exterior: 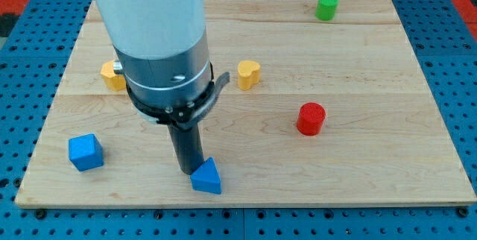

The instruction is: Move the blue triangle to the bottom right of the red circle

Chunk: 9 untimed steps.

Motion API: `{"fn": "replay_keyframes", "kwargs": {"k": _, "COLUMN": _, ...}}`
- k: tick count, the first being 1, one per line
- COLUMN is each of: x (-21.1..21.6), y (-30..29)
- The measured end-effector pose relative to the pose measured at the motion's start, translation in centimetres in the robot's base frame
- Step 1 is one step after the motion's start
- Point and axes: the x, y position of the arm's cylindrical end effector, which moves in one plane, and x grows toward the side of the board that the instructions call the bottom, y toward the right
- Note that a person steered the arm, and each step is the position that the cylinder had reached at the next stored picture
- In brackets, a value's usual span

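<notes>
My tip [188, 170] rests on the counter [373, 158] near the view's bottom, touching or just beside the upper left edge of the blue triangle [207, 177]. There is no pincer on this arm, only the dark rod, so nothing is grasped. The blue triangle sits low on the counter, close to its bottom edge. The red circle [311, 118] stands well apart, up and toward the view's right of the triangle. A blue cube [85, 151] lies toward the view's left. A yellow block [248, 73] sits above the tip, another yellow block [113, 74] is partly hidden behind the arm, and a green block [326, 7] stands near the view's top right.
</notes>
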Motion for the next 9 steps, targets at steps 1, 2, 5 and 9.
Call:
{"fn": "replay_keyframes", "kwargs": {"k": 1, "x": -0.4, "y": 4.4}}
{"fn": "replay_keyframes", "kwargs": {"k": 2, "x": 0.4, "y": -2.8}}
{"fn": "replay_keyframes", "kwargs": {"k": 5, "x": -0.8, "y": 10.6}}
{"fn": "replay_keyframes", "kwargs": {"k": 9, "x": 2.1, "y": 17.6}}
